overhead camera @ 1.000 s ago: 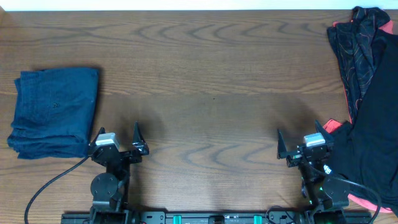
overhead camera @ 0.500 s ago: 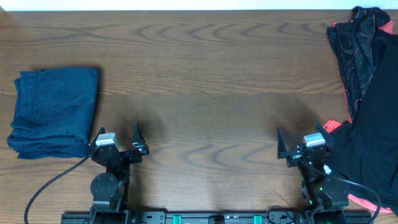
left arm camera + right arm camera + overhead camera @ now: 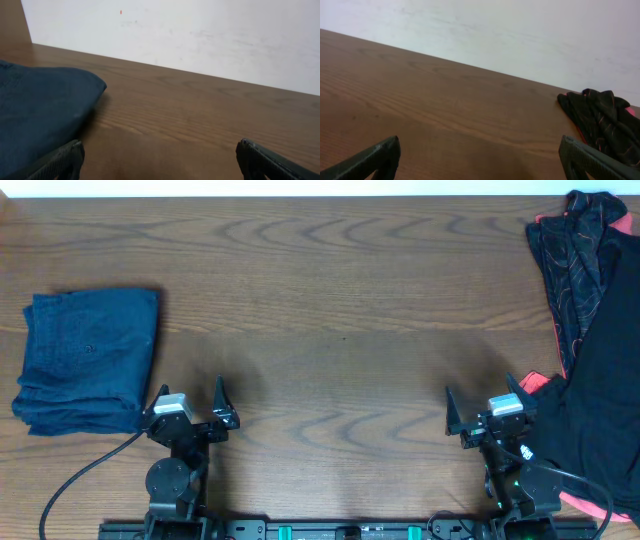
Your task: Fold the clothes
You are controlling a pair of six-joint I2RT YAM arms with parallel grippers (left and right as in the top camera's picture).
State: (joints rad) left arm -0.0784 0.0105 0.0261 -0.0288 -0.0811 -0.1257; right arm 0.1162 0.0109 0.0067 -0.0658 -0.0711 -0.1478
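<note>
A folded navy-blue garment (image 3: 88,360) lies flat at the table's left side. In the left wrist view its edge (image 3: 40,115) fills the lower left. A heap of black clothes with red trim (image 3: 600,370) covers the right edge of the table, and its far end (image 3: 600,120) shows in the right wrist view. My left gripper (image 3: 190,392) (image 3: 159,147) stands open just right of the navy garment's near corner, holding nothing. My right gripper (image 3: 481,392) (image 3: 480,142) is open and empty too, just left of the black heap.
The wooden table (image 3: 340,300) spreads between the two piles. A white wall (image 3: 200,35) runs behind its far edge. Both arm bases sit at the near edge, with a black cable (image 3: 75,480) trailing left from the left arm.
</note>
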